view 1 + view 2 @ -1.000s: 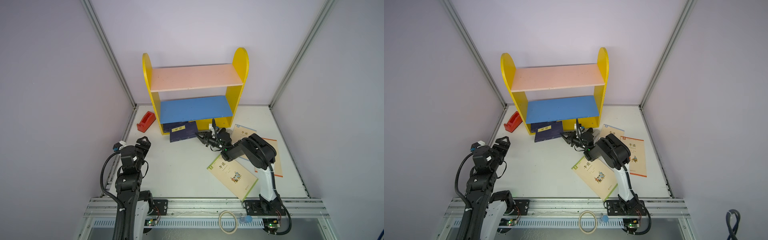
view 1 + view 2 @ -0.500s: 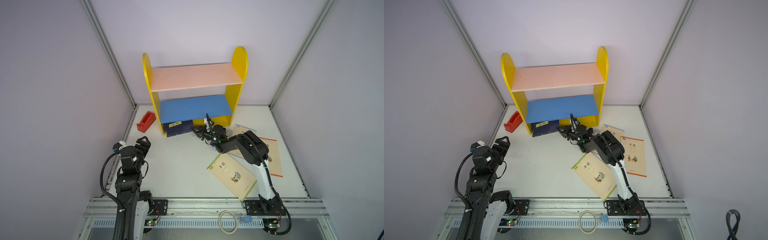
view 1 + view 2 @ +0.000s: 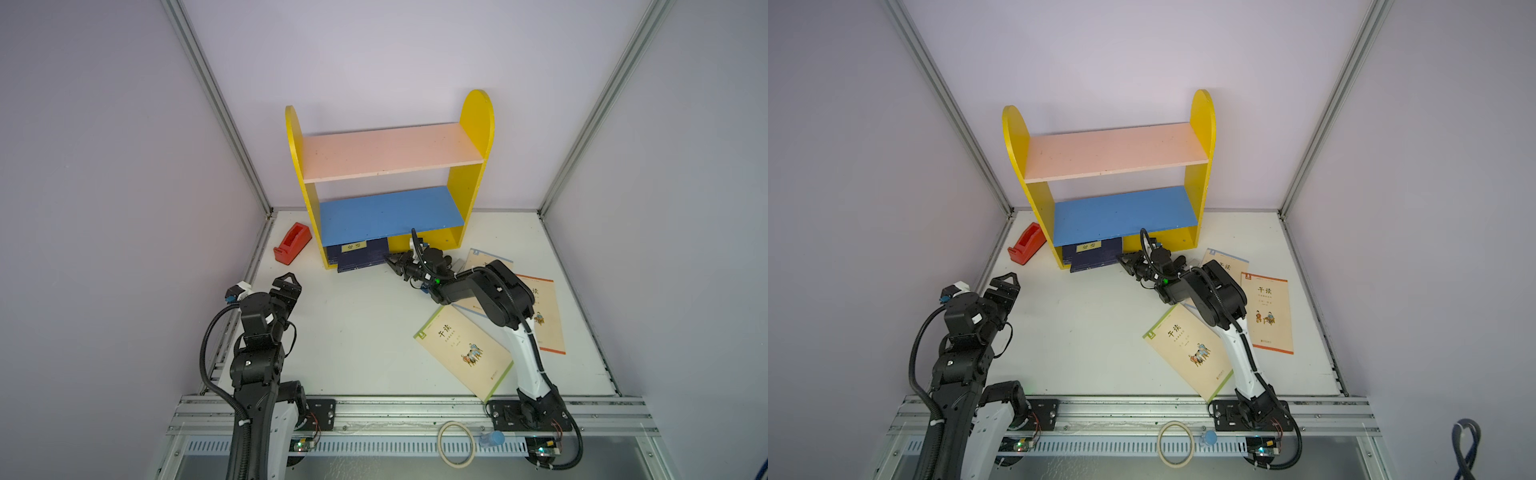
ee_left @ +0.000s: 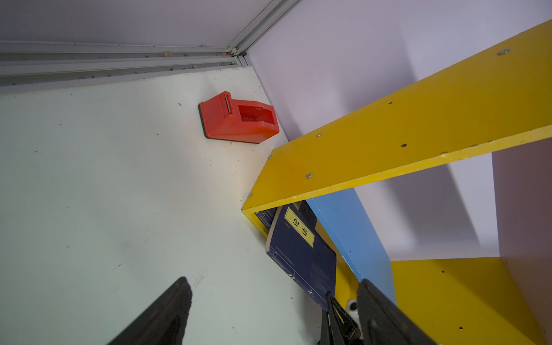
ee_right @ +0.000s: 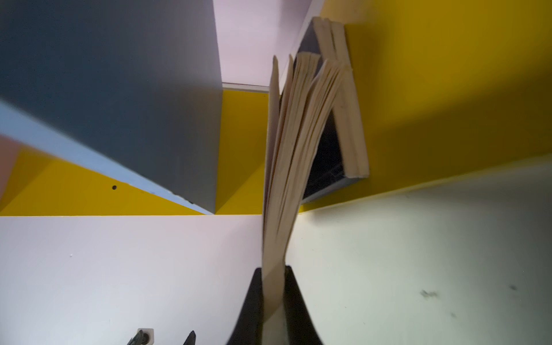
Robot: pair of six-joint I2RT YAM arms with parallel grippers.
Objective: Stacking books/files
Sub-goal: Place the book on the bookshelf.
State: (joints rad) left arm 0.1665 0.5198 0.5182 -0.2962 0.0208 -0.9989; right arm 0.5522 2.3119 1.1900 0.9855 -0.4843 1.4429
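The right end effector (image 3: 390,261) (image 3: 1124,259) (image 5: 273,274) is clamped nearly shut on the right edge of a dark navy book (image 3: 361,259) (image 3: 1096,257) (image 4: 301,248). In the right wrist view the pinched pages (image 5: 286,149) fan apart away from the grip. This book sits at the left end of the lowest bay of the yellow shelf unit (image 3: 473,137), under the blue shelf (image 3: 390,214). Its near edge juts past the shelf's front edge onto the desk (image 3: 353,332). It lies over two other navy books (image 5: 349,104), which are tucked into the bay's left corner. To the right of the held book the bay is open up to the yellow right side panel.

The left end effector (image 3: 286,282) (image 3: 1005,284) (image 4: 273,282) has its jaws spread wide and holds nothing. It hovers over the left of the desk, well apart from the shelf.

Three cream books lie flat on the right of the desk:
- The near one (image 3: 463,353) (image 3: 1187,349) is turned at an angle, its near corner close to the desk's front rail.
- The right one (image 3: 544,316) (image 3: 1266,311) is squarer to the desk.
- The far one (image 3: 482,259) (image 3: 1225,264) is partly hidden under the right arm.

A broad strip of bare desk runs between the two arms up to the shelf front. A red tape dispenser (image 3: 292,248) (image 4: 239,118) stands far left, just beside the shelf's left panel.
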